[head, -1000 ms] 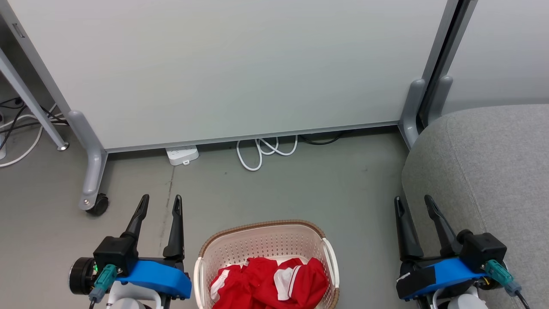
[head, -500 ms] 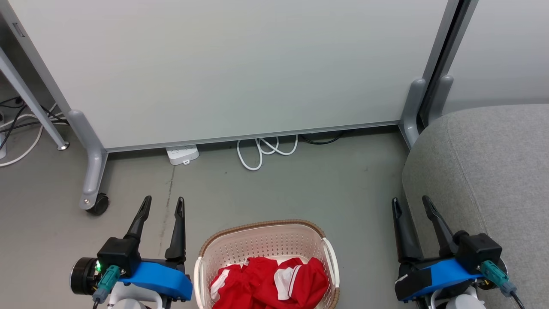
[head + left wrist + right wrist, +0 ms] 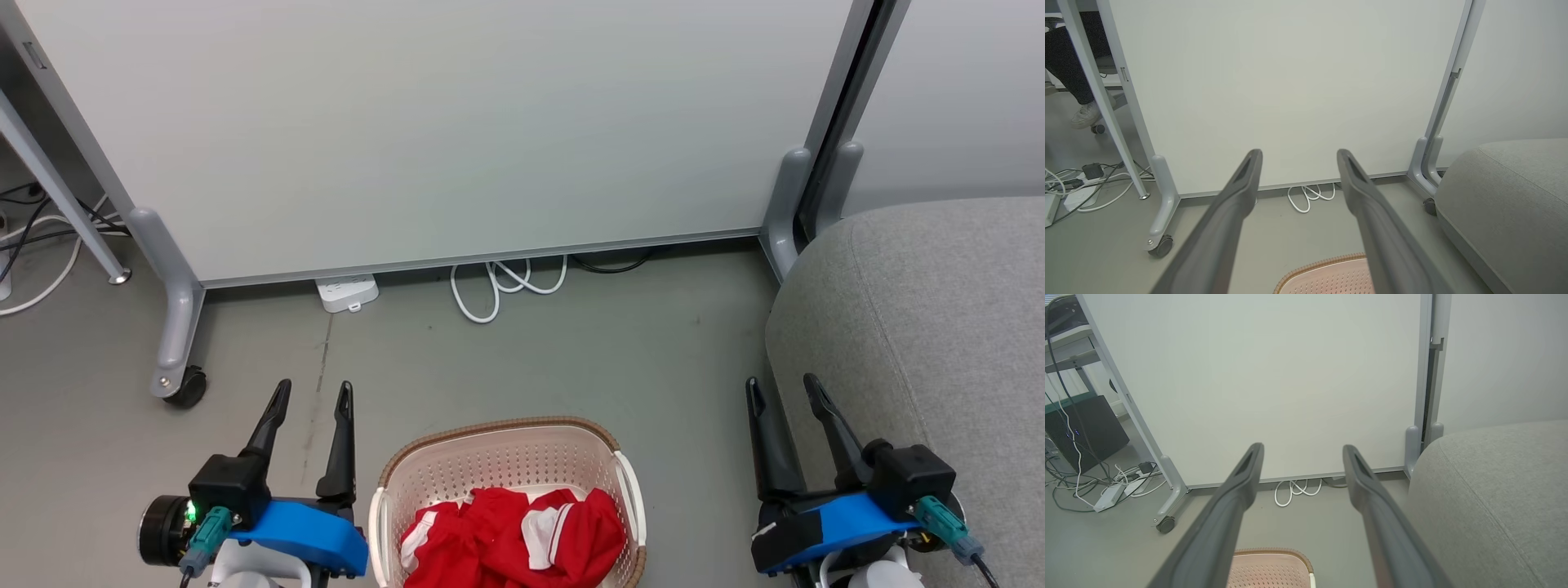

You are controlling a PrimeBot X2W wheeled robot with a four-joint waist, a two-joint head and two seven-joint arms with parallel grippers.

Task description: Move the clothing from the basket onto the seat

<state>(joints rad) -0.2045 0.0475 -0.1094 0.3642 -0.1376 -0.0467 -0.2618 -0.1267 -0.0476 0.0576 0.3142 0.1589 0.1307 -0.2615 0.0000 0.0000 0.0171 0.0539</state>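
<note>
text: none legible | labels, brands: none legible | numbers, signs: none legible in any view

Head looks down; both wrists face the partition (image 3: 1290,81).

Head view: the left gripper (image 3: 315,382) sits slightly lower and a touch further right than a second ago, drawn back toward the bottom edge in small steps over both intervals. The green light (image 3: 192,513) on its wrist block shows brighter than at the start. The right gripper (image 3: 779,378) is a little further left and lower; that shift falls in the first half second, with barely any movement after.
</note>
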